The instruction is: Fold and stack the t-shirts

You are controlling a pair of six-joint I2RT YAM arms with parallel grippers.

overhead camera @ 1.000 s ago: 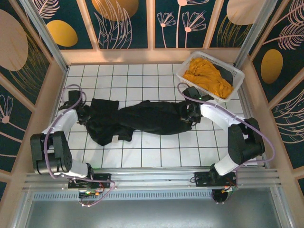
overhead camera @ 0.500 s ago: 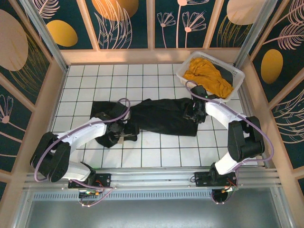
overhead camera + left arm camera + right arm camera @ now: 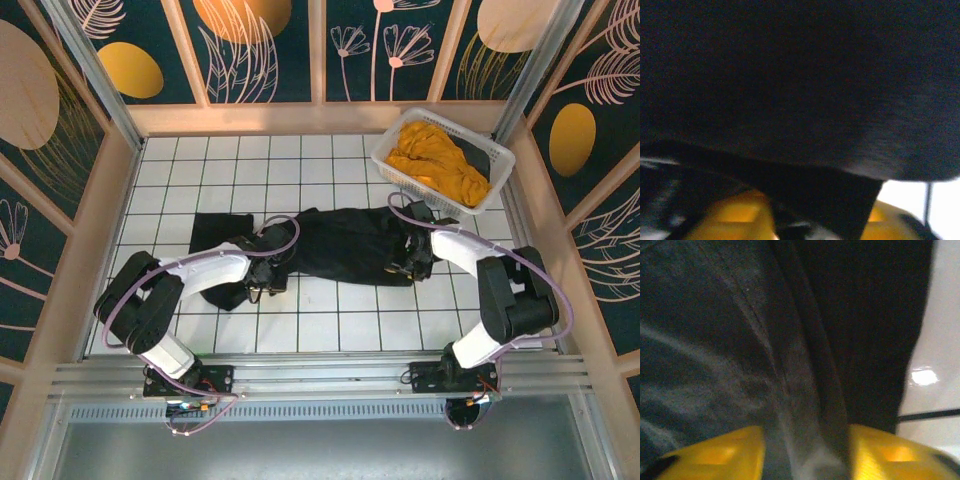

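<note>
My left pincer [image 3: 266, 278] is down on the black shirt [image 3: 340, 245], at the shirt's 8 o'clock end. In its wrist view the 2 yellow fingers [image 3: 735, 217] stand fairly close, with a wedge of dark cloth between them and more cloth draped over the top. I cannot tell whether that cloth is clamped or just lying in the gap.

My right pincer [image 3: 412, 262] sits at the shirt's 3 o'clock edge. Through its wrist camera I see a ridge of black cloth running straight between the 2 yellow fingers [image 3: 715, 455], but it is not gripping the shirt yet, jaws still closing. White tile shows just past the hem at 3 o'clock.

The black shirt lies stretched between the 2 pincers across the middle of the table [image 3: 330, 320], wrinkled, with a bunched flap spreading towards 9 o'clock behind the left arm.

The yellow shirt [image 3: 437, 160] is crumpled inside the basket [image 3: 497, 160], which stands at the table's 1 o'clock corner, near the right pincer but apart from the black shirt.
</note>
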